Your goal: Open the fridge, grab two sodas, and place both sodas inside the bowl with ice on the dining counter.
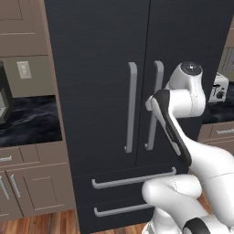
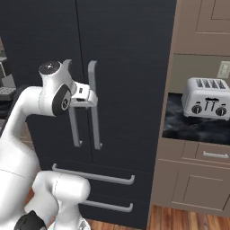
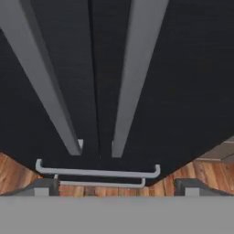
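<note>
Matt black fridge, satin grey metal handles, brown wood around it.

The fridge (image 1: pixel 96 68) has a matt black face with a faint fine horizontal grain, and its long vertical handles (image 1: pixel 131 107) and drawer handles (image 1: pixel 133 179) look like smooth brushed grey metal. The cabinets (image 1: pixel 34 185) beside it are flat, matt taupe-brown, likely painted wood. The bench (image 1: pixel 29 121) top is glossy black stone with pale veins. The toaster (image 2: pixel 206 97) shines like polished metal with dark plastic knobs. The floor (image 2: pixel 188 218) is warm, lightly glossy wood plank. The arm (image 1: pixel 201 155) is smooth glossy white plastic with dark joints.
</note>
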